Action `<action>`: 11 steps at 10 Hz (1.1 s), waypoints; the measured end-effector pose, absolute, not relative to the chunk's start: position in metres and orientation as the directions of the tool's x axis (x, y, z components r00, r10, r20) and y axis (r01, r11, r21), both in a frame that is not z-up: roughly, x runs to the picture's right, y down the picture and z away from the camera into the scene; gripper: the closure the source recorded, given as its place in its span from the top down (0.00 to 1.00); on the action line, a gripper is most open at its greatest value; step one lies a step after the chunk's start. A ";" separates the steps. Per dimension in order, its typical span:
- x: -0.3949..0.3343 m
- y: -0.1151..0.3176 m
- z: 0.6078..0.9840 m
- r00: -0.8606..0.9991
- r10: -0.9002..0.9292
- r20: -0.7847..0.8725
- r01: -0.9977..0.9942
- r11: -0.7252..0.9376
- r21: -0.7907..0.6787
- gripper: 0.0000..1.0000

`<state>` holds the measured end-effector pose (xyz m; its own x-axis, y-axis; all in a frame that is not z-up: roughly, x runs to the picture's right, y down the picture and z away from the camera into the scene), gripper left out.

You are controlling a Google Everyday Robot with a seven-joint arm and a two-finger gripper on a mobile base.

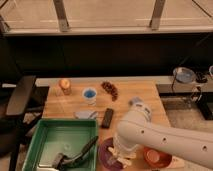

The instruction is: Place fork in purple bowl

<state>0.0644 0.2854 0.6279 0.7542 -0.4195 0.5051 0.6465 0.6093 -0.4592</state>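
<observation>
The purple bowl (106,153) sits at the front of the wooden table, right of the green tray, with pale yellowish pieces (123,154) lying in it. My white arm (160,137) reaches in from the right and bends down over the bowl. The gripper (121,148) is at the arm's lower end, right above the bowl's right half and mostly hidden by the arm. I cannot make out the fork; it may be hidden under the arm.
An orange-red bowl (154,158) stands right of the purple one. The green tray (50,137) holds a long black utensil (82,151). A dark rectangular pad (107,117), a grey flat item (85,114), a small blue cup (90,94), brown clustered pieces (110,90) and an orange-topped jar (64,85) lie farther back.
</observation>
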 end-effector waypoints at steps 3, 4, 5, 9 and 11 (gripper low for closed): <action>0.060 0.293 0.632 0.758 -0.409 0.508 0.641 0.611 -0.464 0.22; 0.060 0.289 0.638 0.765 -0.399 0.505 0.631 0.619 -0.467 0.32; 0.063 0.287 0.643 0.776 -0.381 0.503 0.617 0.625 -0.478 0.43; 0.063 0.284 0.653 0.791 -0.333 0.514 0.591 0.636 -0.496 0.79; 0.063 0.284 0.654 0.791 -0.321 0.522 0.588 0.634 -0.502 0.80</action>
